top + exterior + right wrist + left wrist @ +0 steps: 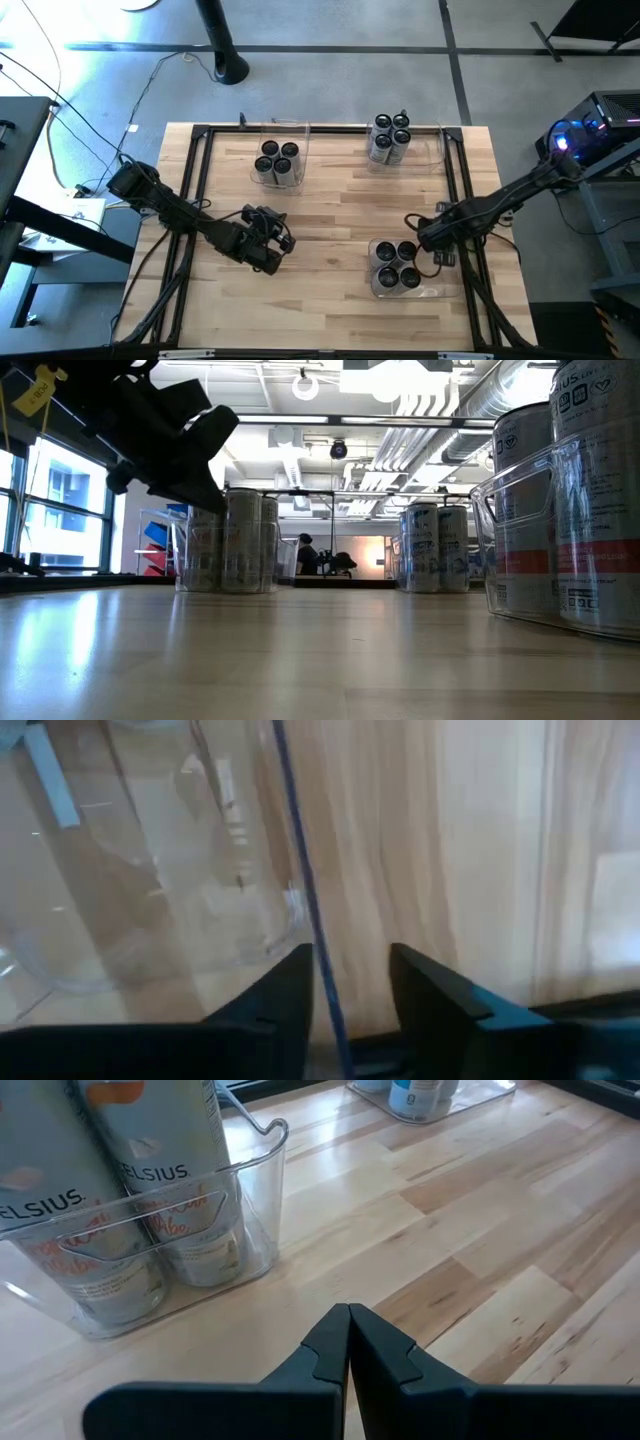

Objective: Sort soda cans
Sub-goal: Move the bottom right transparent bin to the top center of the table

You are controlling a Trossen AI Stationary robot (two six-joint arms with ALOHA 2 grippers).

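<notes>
Right gripper (432,238) beside clear plastic bin (378,290) of grey soda cans (397,263).
My fingers (290,990) spread, straddling its wall: I risk dragging it. Left gripper (348,1342) pressed together.

A light wooden table (330,215) of butcher-block planks is bordered by a dark metal frame (196,175). Three clear plastic rectangular bins are set on it: one bin (300,150) toward the far left, a second (432,150) toward the far right, and a third (425,291) near the front right edge. A curved plastic handle (262,1128) is seen on the rim of one bin in the left wrist view. Beyond the table, a grey floor (330,70) is crossed by dark lines, and a black pole base (230,70) stands on it. At the far right, a computer case (590,125) is lit by blue and purple lights. In the low view, ceiling ducts (470,400) and a window (60,500) are visible.
</notes>
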